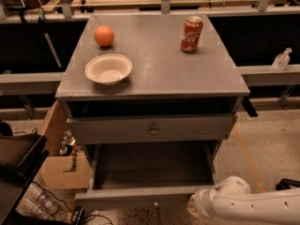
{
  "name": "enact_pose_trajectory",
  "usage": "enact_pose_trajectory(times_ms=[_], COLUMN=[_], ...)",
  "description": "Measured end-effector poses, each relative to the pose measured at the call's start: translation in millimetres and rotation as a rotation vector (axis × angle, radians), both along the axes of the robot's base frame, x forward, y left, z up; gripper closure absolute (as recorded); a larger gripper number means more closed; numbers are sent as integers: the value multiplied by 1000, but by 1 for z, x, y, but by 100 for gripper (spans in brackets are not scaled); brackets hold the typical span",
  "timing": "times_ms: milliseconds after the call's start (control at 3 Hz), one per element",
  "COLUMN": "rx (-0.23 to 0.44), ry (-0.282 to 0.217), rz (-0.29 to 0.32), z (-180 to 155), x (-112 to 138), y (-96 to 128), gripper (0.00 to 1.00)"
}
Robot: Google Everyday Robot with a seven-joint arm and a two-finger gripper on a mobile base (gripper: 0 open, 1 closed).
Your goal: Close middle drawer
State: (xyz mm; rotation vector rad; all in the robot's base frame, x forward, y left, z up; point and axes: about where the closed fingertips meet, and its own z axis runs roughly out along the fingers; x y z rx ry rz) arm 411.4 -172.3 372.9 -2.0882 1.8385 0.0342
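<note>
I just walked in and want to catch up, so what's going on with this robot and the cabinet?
The robot's white arm reaches in from the lower right. Its gripper sits low by the right end of the middle drawer front. That drawer is pulled far out, looks empty, and is not yet closed. The drawer above it seems slightly out too. An orange, a bowl and a soda can sit on the cabinet top.
</note>
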Motion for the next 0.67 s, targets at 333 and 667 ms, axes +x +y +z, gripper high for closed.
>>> enact_pose_trajectory(times_ms=[333,667], rx=[0,38], ry=[0,-91], rz=[0,81], z=[2,0], x=[-4,68], y=[0,40], gripper=[100,100])
